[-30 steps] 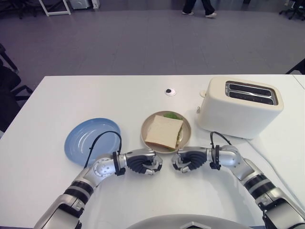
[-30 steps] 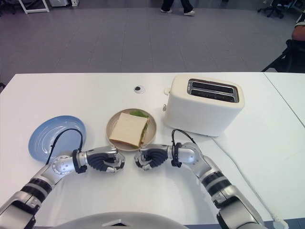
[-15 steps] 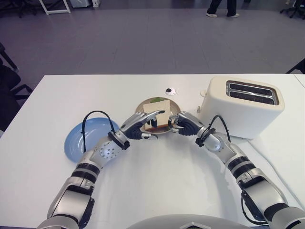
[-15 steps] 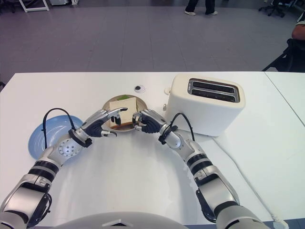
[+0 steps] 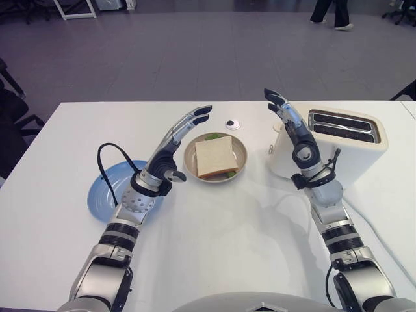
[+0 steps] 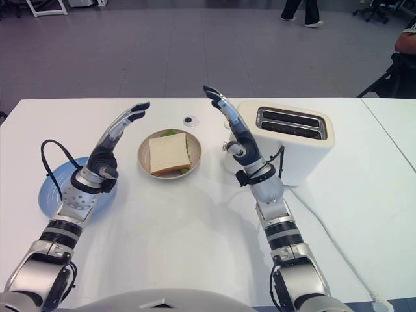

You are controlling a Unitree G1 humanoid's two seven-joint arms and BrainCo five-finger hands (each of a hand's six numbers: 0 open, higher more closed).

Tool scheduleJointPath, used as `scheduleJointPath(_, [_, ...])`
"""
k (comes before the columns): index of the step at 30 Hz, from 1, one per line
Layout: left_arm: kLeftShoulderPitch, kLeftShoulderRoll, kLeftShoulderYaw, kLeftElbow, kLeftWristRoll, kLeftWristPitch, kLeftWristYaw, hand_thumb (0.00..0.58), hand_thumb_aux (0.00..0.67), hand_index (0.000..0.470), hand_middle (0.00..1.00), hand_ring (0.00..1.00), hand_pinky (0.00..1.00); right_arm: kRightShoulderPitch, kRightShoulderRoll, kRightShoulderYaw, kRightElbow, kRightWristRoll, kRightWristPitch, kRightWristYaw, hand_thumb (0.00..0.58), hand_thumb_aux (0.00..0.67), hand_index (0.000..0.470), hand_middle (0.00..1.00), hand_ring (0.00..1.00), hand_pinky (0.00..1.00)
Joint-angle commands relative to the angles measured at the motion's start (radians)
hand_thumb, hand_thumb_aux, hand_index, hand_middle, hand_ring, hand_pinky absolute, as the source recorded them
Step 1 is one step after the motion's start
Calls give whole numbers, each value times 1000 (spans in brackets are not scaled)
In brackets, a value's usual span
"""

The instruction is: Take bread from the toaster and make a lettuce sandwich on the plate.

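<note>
A sandwich [image 5: 215,156] of white bread with green lettuce showing at its edges lies on a tan plate [image 5: 240,148] in the middle of the white table. The cream toaster [image 5: 344,149] stands to the right, its two slots looking empty. My left hand [image 5: 177,140] is raised to the left of the plate, fingers stretched out and holding nothing. My right hand [image 5: 290,123] is raised between the plate and the toaster, fingers straight and empty.
A blue plate [image 5: 104,192] lies at the left, partly under my left forearm. A small round black-and-white fitting [image 5: 232,123] is set in the table behind the tan plate. The toaster's cord [image 6: 338,250] runs along the table at the right.
The plate with the sandwich has moved farther from the table's front edge. Both hands, curled near the front edge, then at the plate's sides, have let go, lifted and spread open.
</note>
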Motion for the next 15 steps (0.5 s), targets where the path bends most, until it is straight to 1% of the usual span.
scheduleJointPath(1, [7,-25,16,-5,-13,5,-31,0,0,0,0,0,0,14,11,-22,-25,26,-16,31,0,0,0,0,0,0])
scheduleJointPath(15, [4,-77,82,9,6,8,-71,0,0,0,0,0,0,40,42,-55,-80,71,-31,98,0,0,0,0,0,0])
